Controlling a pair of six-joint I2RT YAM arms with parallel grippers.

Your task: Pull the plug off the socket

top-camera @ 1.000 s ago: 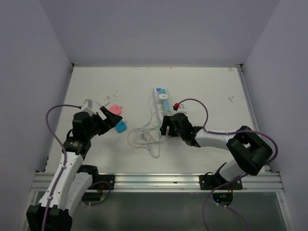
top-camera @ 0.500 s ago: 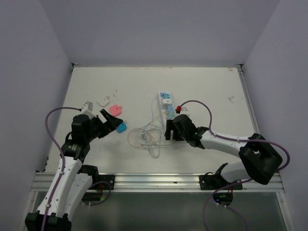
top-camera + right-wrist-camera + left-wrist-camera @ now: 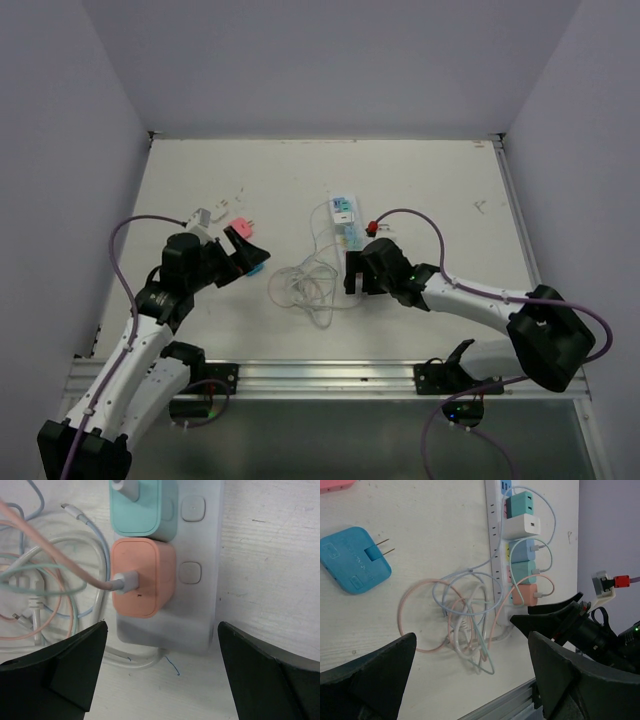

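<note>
The white power strip point(image 3: 346, 220) lies mid-table, end-on to me, and also shows in the left wrist view point(image 3: 494, 535) and the right wrist view point(image 3: 202, 540). Several plug cubes sit in it. The nearest is an orange plug point(image 3: 144, 577) point(image 3: 522, 594) with a cable, and a teal plug point(image 3: 145, 507) is beyond it. My right gripper point(image 3: 355, 272) point(image 3: 160, 645) is open, its fingers apart on either side of the strip's near end, touching nothing. My left gripper point(image 3: 245, 255) point(image 3: 470, 655) is open and empty, left of the strip and the cables.
A tangle of pastel cables point(image 3: 305, 285) point(image 3: 465, 625) lies left of the strip's near end. A loose blue flat adapter point(image 3: 355, 560) and a pink one point(image 3: 238, 224) lie at the left. The table's metal front rail point(image 3: 320, 375) is close behind the grippers.
My left gripper has moved right, toward the cables and over the blue adapter. My right gripper has stayed open at the strip's near end, and its arm has stretched out further right.
</note>
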